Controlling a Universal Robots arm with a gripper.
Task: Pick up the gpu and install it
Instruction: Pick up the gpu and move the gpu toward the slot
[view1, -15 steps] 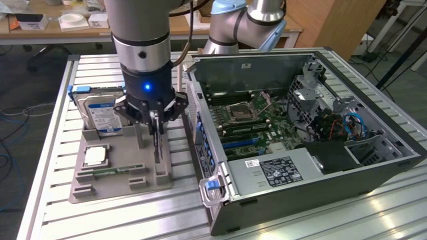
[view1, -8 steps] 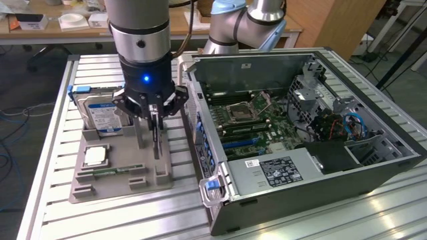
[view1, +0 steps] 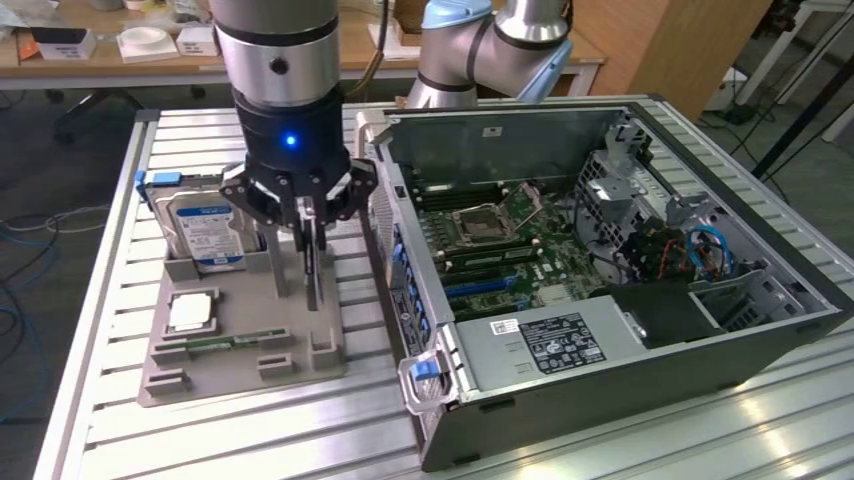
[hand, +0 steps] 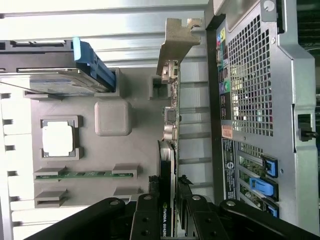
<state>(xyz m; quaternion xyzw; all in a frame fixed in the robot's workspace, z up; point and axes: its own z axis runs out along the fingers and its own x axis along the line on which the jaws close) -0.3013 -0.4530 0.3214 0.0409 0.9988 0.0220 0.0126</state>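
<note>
The gripper (hand: 168, 192) is pinching narrowly on the gpu (hand: 171, 115), which is hanging straight below it, edge-on, over the grey tray (hand: 135, 90). The computer case (hand: 250, 75) is lying just beside. Likely risk: the bracket catching that wall and twisting the card loose.

Soft, even light falls from overhead, bright with no hard edges. In the exterior view the slatted surface (view1: 200, 440) in front of the computer case (view1: 534, 420) carries a pale sheen. The case's open interior darkens toward its drive-bay end. A blue indicator light (view1: 287, 140) glows on the arm beside the case. Shadows on the grey tray (view1: 227, 385) next to the case are faint and soft-edged. In the wrist view the surface beyond the case's rear panel washes out to near white. The metal bracket of the gpu (hand: 171, 120) beside that panel catches glare, and the links of the claw (hand: 167, 200) read as flat black.
</note>
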